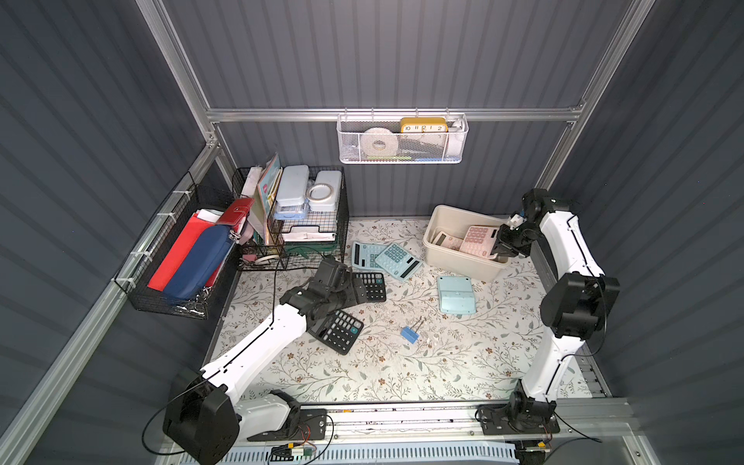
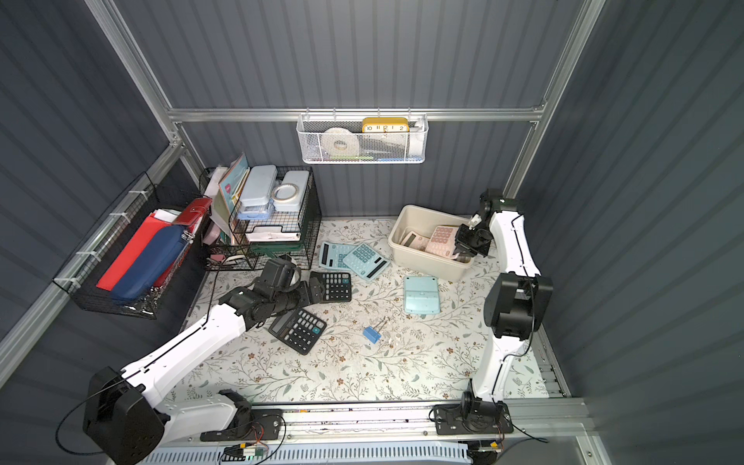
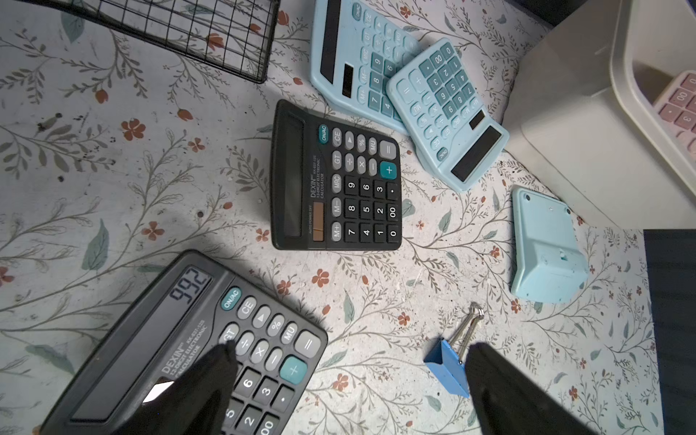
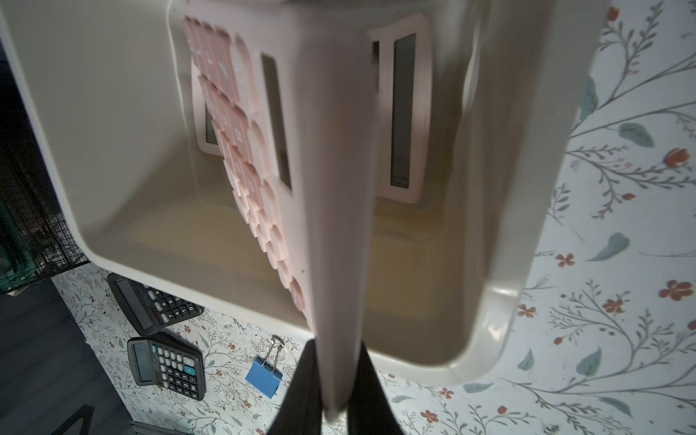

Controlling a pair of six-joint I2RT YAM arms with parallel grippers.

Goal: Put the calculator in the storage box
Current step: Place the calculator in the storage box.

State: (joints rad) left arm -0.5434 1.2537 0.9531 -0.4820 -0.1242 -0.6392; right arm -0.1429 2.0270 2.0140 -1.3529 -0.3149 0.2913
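Note:
My right gripper point(image 1: 499, 250) point(image 4: 336, 361) is shut on the edge of a pink calculator point(image 1: 478, 239) point(image 4: 335, 188), which hangs tilted over the cream storage box point(image 1: 459, 266) point(image 4: 501, 301), its lower end inside. Another pink calculator point(image 1: 445, 240) point(image 4: 403, 113) lies in the box. My left gripper point(image 1: 357, 289) point(image 3: 350, 352) stands open above the mat, near two black calculators point(image 3: 335, 177) point(image 3: 188, 346). Nothing is between its fingers. Two light blue calculators point(image 1: 364, 254) point(image 1: 398, 260) overlap left of the box, and a third point(image 1: 456, 294) lies face down.
A blue binder clip point(image 1: 410, 333) lies mid-mat. Black wire baskets point(image 1: 306, 225) point(image 1: 177, 257) with stationery stand at the back left and on the left wall. A white mesh basket point(image 1: 402, 139) hangs on the back rail.

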